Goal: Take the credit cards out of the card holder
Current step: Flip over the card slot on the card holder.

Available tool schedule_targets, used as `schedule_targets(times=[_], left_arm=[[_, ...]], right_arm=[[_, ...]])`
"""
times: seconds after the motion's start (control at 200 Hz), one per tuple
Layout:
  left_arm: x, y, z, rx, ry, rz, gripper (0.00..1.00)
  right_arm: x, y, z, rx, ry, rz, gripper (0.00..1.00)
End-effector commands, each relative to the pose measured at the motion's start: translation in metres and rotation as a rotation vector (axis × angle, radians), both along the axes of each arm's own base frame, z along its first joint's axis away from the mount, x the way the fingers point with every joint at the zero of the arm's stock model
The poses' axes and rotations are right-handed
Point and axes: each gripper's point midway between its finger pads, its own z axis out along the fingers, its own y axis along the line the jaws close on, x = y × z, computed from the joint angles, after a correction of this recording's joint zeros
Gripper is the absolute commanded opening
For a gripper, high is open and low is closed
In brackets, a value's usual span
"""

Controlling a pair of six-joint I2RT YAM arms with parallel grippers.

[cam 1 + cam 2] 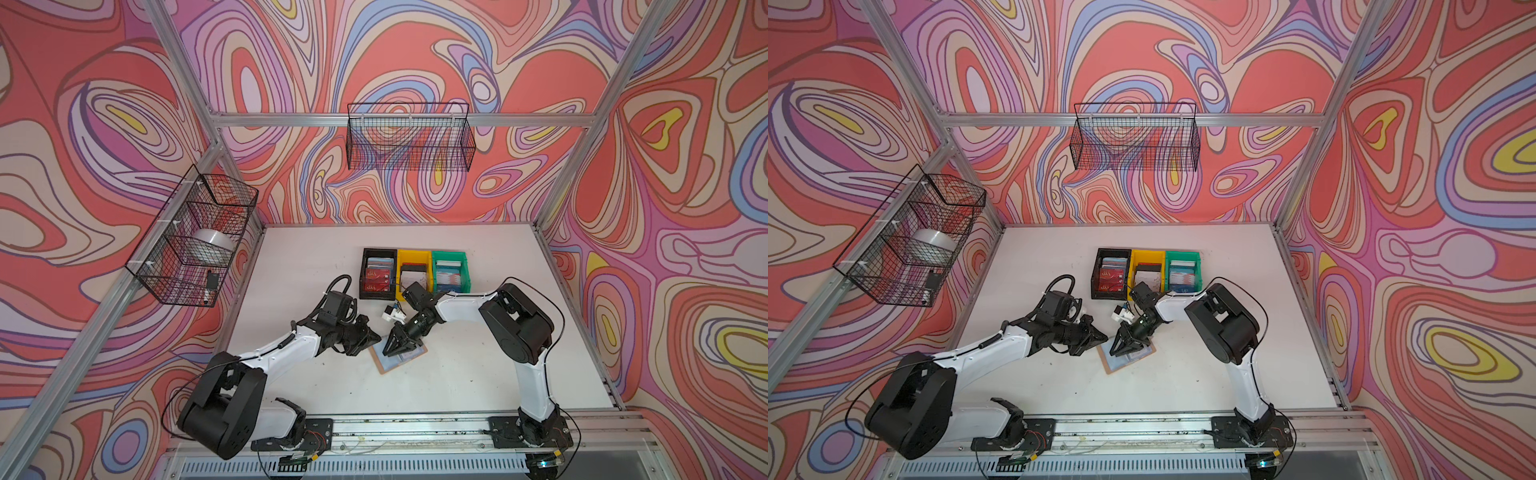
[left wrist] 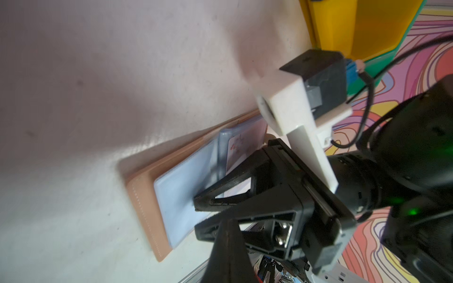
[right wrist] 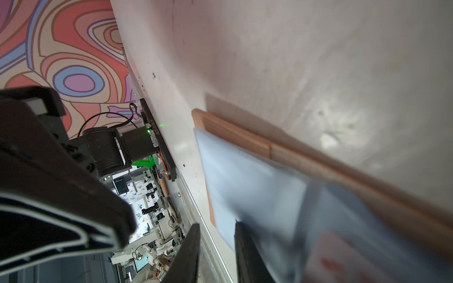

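The card holder (image 1: 392, 363) lies open on the white table, tan cover down and clear bluish sleeve pages (image 2: 176, 196) up. One of the credit cards (image 2: 235, 152), white with red marks, sits inside a sleeve on the far page; it is blurred in the right wrist view (image 3: 328, 264). My right gripper (image 1: 388, 352) points down over the holder's middle, its fingers a little apart with nothing between them; one fingertip (image 3: 245, 242) rests at a sleeve page's edge. My left gripper (image 1: 377, 336) is shut and empty, its tip beside the holder's left edge, close to the right gripper.
Black (image 1: 364, 270), yellow (image 1: 400, 266) and green (image 1: 467, 270) bins stand side by side behind the holder, with cards stacked in them. Wire baskets hang on the left wall (image 1: 191, 237) and the back wall (image 1: 409, 137). The two arms nearly meet over the table's middle.
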Motion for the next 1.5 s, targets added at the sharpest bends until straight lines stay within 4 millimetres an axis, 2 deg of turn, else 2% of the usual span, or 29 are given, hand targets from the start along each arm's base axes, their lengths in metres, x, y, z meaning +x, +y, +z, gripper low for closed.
schedule_targets(times=[0.0, 0.17, 0.33, 0.446, 0.606, 0.761, 1.001, 1.132, 1.402, 1.492], left_arm=[[0.007, -0.008, -0.006, -0.046, -0.008, 0.034, 0.0], [0.004, 0.009, -0.015, 0.014, -0.003, 0.075, 0.0], [0.008, 0.001, -0.027, -0.011, 0.023, 0.066, 0.0], [0.011, -0.004, -0.034, -0.033, 0.037, 0.068, 0.0], [0.01, -0.003, -0.037, -0.023, 0.045, 0.06, 0.0], [0.013, -0.007, -0.033, -0.032, 0.036, 0.047, 0.0], [0.016, -0.018, -0.032, -0.055, 0.022, 0.036, 0.0], [0.017, -0.027, -0.032, -0.074, 0.019, 0.015, 0.06], [0.017, -0.034, -0.03, -0.09, -0.001, 0.007, 0.22], [0.017, -0.035, -0.029, -0.09, -0.005, 0.004, 0.25]], right_arm=[[0.004, -0.001, 0.013, 0.012, -0.059, -0.012, 0.28], [0.005, -0.005, 0.027, 0.005, -0.106, -0.013, 0.28], [0.009, -0.008, 0.036, -0.014, -0.146, -0.015, 0.29], [0.016, -0.016, 0.032, -0.074, -0.178, -0.04, 0.28], [0.04, -0.048, 0.02, -0.287, -0.288, -0.107, 0.28], [0.047, -0.063, 0.013, -0.363, -0.317, -0.111, 0.29], [0.045, -0.074, -0.007, -0.433, -0.296, -0.095, 0.28], [0.041, -0.078, -0.018, -0.459, -0.272, -0.083, 0.28], [0.038, -0.079, -0.022, -0.46, -0.257, -0.08, 0.28], [0.037, -0.079, -0.024, -0.461, -0.253, -0.078, 0.28]])
